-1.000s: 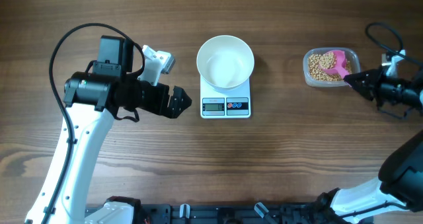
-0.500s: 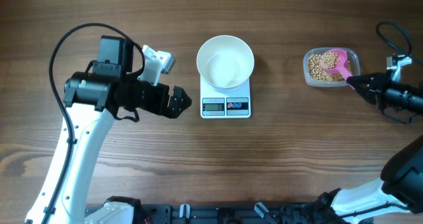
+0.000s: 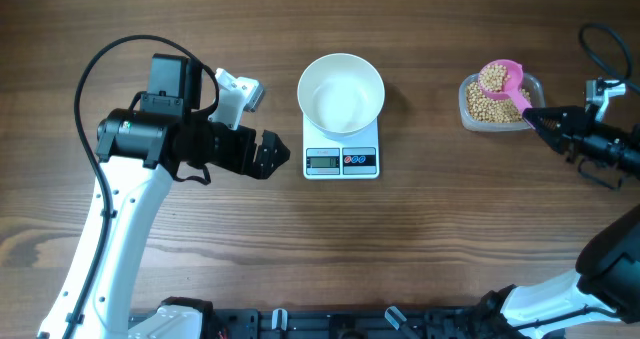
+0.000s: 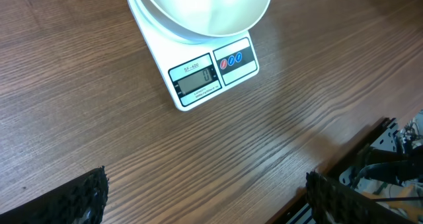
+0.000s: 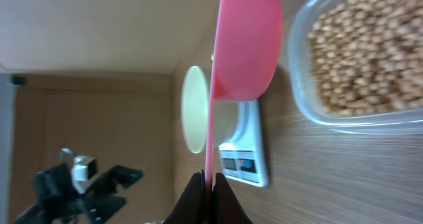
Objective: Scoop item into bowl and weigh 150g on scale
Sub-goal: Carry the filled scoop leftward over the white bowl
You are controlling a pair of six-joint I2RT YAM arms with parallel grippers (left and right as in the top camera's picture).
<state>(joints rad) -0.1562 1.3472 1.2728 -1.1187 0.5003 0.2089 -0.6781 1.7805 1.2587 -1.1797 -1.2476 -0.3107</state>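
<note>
Beans (image 3: 487,101) are at far right, most lying in a clear tub (image 3: 466,107), some heaped in a pink scoop (image 3: 497,77). Left to right: left gripper (image 3: 272,157) hangs over the table (image 3: 420,239) just left of the scale (image 3: 341,161), fingers spread wide with nothing between them, pointing toward the scale. Left wrist view shows both fingertips at the bottom corners, far apart, bare wood between. White bowl (image 3: 341,104) sits on the scale, overhanging its back edge; display and buttons on the front edge are uncovered, digits too small to read. Tub is well apart to the right of the scale. Scoop is loaded, cup over the tub's far edge, handle slanting down-right to the right gripper (image 3: 535,120). Right gripper fingers are pressed together, pinching the scoop handle; right wrist view shows the cup side-on, raised beside the tub.
</note>
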